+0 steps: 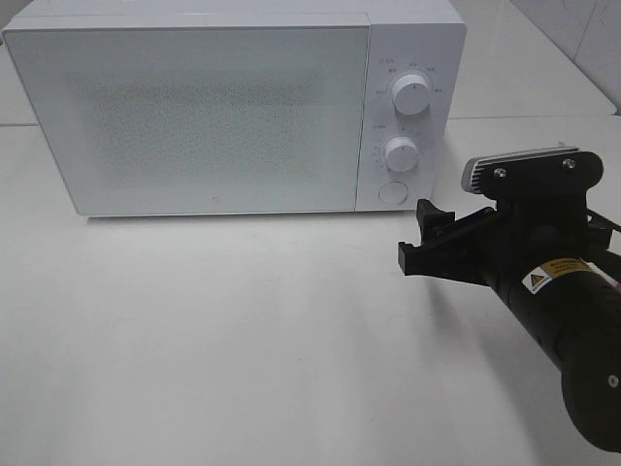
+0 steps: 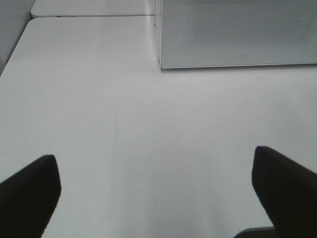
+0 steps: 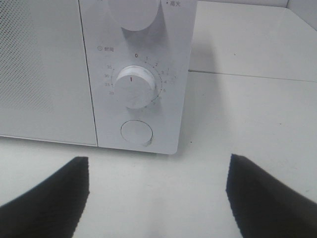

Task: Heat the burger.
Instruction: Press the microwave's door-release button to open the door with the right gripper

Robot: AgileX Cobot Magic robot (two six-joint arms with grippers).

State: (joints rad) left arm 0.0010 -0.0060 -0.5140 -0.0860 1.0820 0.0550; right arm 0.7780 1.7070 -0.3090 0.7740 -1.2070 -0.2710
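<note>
Plainly, the high camera shows just one arm: the right gripper (image 1: 419, 238) hangs low over the white table (image 1: 243, 369), jaws spread wide with nothing between them. Just ahead of it is the control panel at the end of the microwave (image 1: 427, 39), whose door (image 1: 194, 116) is shut. The right wrist camera gives the close look that the high view lacks. Straight ahead of the fingers stands the lower knob (image 3: 135, 87), with the round button (image 3: 136, 133) under it and the edge of the upper knob (image 3: 133, 12) above. The left gripper (image 2: 156, 198) appears only in its own wrist view. It too stands wide open and empty over bare table, with a bottom front corner of the microwave well ahead of it and off to one side. The burger shows in none of the three views, so where it lies relative to either gripper cannot be told.
</note>
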